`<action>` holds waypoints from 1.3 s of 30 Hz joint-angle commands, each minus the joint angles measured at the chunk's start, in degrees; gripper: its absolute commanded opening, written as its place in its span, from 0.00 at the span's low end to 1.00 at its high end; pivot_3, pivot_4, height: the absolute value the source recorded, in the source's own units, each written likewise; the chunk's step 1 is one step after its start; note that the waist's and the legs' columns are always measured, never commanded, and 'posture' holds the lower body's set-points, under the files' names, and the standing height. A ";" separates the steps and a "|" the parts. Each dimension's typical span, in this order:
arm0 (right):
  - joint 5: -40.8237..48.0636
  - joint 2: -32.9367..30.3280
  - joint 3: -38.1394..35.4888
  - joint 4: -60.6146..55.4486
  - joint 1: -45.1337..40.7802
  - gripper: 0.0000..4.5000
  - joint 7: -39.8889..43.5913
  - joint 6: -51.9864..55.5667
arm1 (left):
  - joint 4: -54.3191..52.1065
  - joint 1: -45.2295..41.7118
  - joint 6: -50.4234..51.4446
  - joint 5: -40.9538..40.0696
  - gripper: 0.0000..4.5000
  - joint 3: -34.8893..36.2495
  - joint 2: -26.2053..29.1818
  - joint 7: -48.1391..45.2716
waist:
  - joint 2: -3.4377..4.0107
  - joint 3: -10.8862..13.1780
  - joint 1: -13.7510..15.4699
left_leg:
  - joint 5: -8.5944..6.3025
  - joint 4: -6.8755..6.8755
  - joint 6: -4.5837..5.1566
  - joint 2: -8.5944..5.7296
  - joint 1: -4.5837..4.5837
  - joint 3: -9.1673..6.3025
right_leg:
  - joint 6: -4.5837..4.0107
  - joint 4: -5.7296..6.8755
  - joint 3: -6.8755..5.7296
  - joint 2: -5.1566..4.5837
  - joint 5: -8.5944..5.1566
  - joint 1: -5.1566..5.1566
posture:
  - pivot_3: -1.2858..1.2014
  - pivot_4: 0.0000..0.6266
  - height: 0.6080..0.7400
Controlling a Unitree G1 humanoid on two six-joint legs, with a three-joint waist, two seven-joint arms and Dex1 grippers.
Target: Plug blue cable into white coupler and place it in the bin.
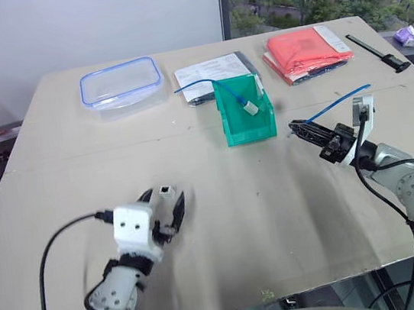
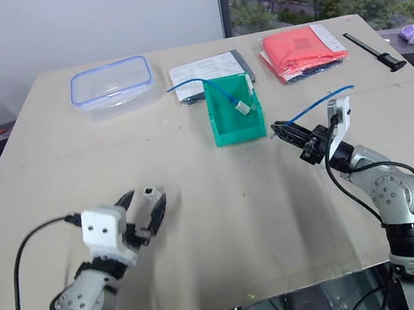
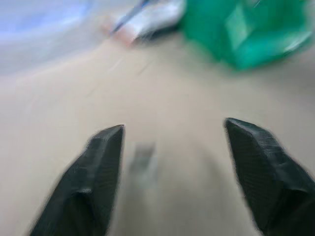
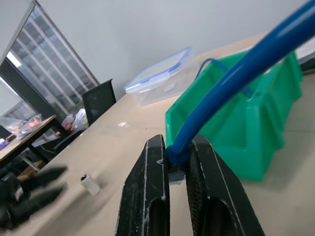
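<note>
While R gripper (image 4: 177, 162) pinches the blue cable (image 1: 338, 101) at its plug, L gripper (image 1: 164, 207) gapes wide. White coupler (image 1: 166, 192), at 12 o'clock between L's fingers, looks light, rigid, tip-prone; grab its 2 flat sides.

Right gripper (image 4: 178, 162) at bottom centre, fingers pinched on the end of the blue cable (image 4: 236, 78), which runs off to the upper right. Green bin (image 4: 236, 142) at centre right, behind the cable. Clear container (image 4: 157, 78) above centre; small white coupler (image 4: 89, 183) at lower left on the table (image 4: 118, 142).

table (image 1: 292, 212) | bin (image 1: 247, 122) | white coupler (image 1: 166, 192) | clear container (image 1: 121, 84) | red packet (image 1: 307, 51)
</note>
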 commanded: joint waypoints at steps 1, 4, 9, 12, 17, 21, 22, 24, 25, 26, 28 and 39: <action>-0.30 0.55 -0.45 -2.29 0.65 0.00 0.85 -1.05 | 2.78 -0.68 -5.39 4.44 0.99 -1.98 -1.47 3.03 | 0.00 0.00 0.14 | 0.00 0.01 0.00 0.00 0.00 0.02 | 0.00 0.00 -0.04 -0.06 0.00 0.00 | 0.52 0.24 0.97; -0.82 0.65 -0.48 -2.41 0.98 0.00 1.11 -1.07 | 6.13 -2.74 -5.53 4.87 0.99 -3.06 -3.36 4.59 | 0.00 -0.01 0.04 | 0.00 0.02 0.00 -0.03 0.00 0.14 | 0.01 0.00 -0.01 -0.17 0.01 0.00 | 0.52 0.24 0.97; -1.63 1.17 -0.58 -2.04 0.45 0.00 1.10 -1.32 | 12.89 -9.18 -5.89 5.21 0.99 -2.94 -4.65 6.08 | 0.00 -0.01 -0.18 | -0.01 -0.02 0.01 -0.03 -0.04 0.09 | 0.03 0.00 -0.08 -0.11 0.02 -0.03 | 0.52 0.24 0.97; -2.41 1.59 -0.26 -2.01 0.52 0.00 1.35 -1.80 | 16.75 -12.39 -6.46 5.30 0.99 -2.34 -4.62 6.56 | 0.01 -0.02 -0.26 | -0.01 -0.02 0.02 0.01 -0.04 0.06 | 0.13 0.01 -0.12 0.03 0.08 -0.03 | 0.52 0.24 0.97; -3.08 1.84 -0.53 -2.11 0.92 0.00 1.70 -2.43 | 15.42 -9.24 -9.53 8.45 0.99 -4.83 -5.43 8.54 | 0.01 -0.02 -0.45 | -0.01 -0.03 0.02 0.02 -0.02 0.13 | 0.16 0.01 -0.04 0.19 0.10 -0.03 | 0.52 0.24 0.97; -3.45 1.66 -0.89 -1.90 1.13 0.00 2.10 -2.57 | 13.44 -6.40 -8.53 10.80 0.99 -4.48 -9.02 13.82 | 0.02 -0.02 -0.41 | -0.03 -0.04 0.04 0.00 -0.02 0.16 | 0.12 -0.03 -0.03 -0.13 0.07 -0.03 | 0.52 0.24 0.97; -3.49 1.64 -0.87 -1.84 1.00 0.00 2.11 -2.47 | 13.74 -6.48 -8.33 10.93 0.99 -4.61 -9.36 14.00 | 0.02 -0.02 -0.40 | -0.03 -0.04 0.04 0.00 -0.02 0.14 | 0.07 -0.03 -0.04 -0.13 0.04 -0.03 | 0.52 0.24 0.97; -3.58 1.53 -0.70 -1.74 0.68 0.00 2.20 -2.19 | 14.57 -7.34 -7.96 11.84 0.99 -5.14 -10.09 15.06 | 0.03 -0.03 -0.40 | -0.03 -0.04 0.04 0.01 -0.01 0.12 | 0.03 -0.02 -0.05 -0.12 0.02 -0.03 | 0.52 0.24 0.97; -3.60 1.47 -0.67 -1.70 0.59 0.00 2.26 -2.10 | 14.81 -7.65 -7.81 12.15 0.99 -5.36 -10.35 15.44 | 0.03 -0.03 -0.40 | -0.03 -0.04 0.04 0.01 0.00 0.12 | 0.03 -0.02 -0.05 -0.11 0.02 -0.03 | 0.52 0.24 0.97; -3.60 1.27 -0.63 -1.67 0.41 0.00 2.39 -1.90 | 14.89 -8.05 -7.18 12.61 0.99 -5.50 -10.97 16.32 | 0.03 -0.03 -0.40 | -0.03 -0.04 0.04 0.01 0.00 0.12 | 0.03 -0.02 -0.05 -0.11 0.02 -0.03 | 0.52 0.24 0.97; -3.55 0.82 -0.76 -1.53 0.07 0.00 2.65 -1.55 | 14.69 -8.41 -5.96 13.79 0.99 -5.88 -12.00 17.90 | 0.03 -0.03 -0.35 | -0.03 -0.04 0.04 0.00 0.00 0.13 | 0.04 -0.02 -0.06 -0.10 0.02 -0.03 | 0.52 0.24 0.97; -3.20 0.36 -0.81 -3.19 0.26 0.00 1.87 -0.15 | 15.58 -9.49 -3.83 15.07 0.99 -8.43 -14.06 19.09 | 0.14 -0.09 -0.11 | -0.02 -0.02 0.05 -0.04 0.00 0.13 | 0.04 -0.02 -0.10 -0.11 0.02 -0.01 | 0.52 0.24 0.97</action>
